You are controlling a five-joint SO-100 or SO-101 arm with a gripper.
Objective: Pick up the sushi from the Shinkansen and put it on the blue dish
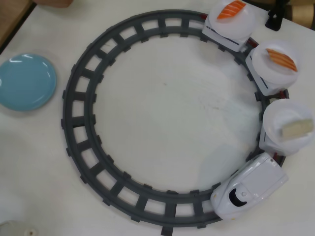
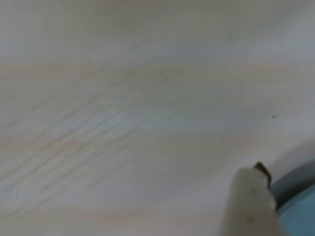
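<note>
White scuffed wooden surface carries everything. Dark grey plastic circular toy track rings the middle. White plastic toy bullet train with black windshield, the Shinkansen, sits on the track at lower right of the overhead view, pulling white cars with round white plates. Glossy round light-blue dish lies outside the track at the left edge, empty. Two orange-topped sushi pieces ride the two farther plates. Small pale beige rectangular sushi block lies on the plate right behind the train.

Block looks light, rigid and smooth; best pinched across its short sides, mid-length.

No readable writing or brands.

Pincer: the wrist view shows only one pale fingertip beside a blue edge; opening cannot be judged, nothing visibly held.
</note>
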